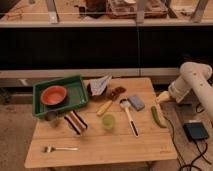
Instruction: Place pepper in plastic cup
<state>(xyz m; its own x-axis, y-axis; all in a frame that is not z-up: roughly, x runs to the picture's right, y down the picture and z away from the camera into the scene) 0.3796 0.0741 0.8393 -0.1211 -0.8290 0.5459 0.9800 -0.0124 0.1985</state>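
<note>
The dark green pepper [158, 116] lies on the wooden table [100, 150] near its right edge. The small yellow-green plastic cup [108, 122] stands upright near the table's middle, well to the left of the pepper. My gripper [163, 96] hangs at the end of the white arm [195, 80] over the table's right edge, just behind and slightly above the pepper, apart from it. It holds nothing that I can see.
A white-handled brush [129, 116] lies between cup and pepper, with a grey-blue sponge [135, 102] behind it. A yellow banana-like piece [104, 107], a green tray [75, 90] holding an orange bowl [54, 95], a grey metal cup [51, 117], a striped item [75, 122] and a fork [60, 148] lie to the left.
</note>
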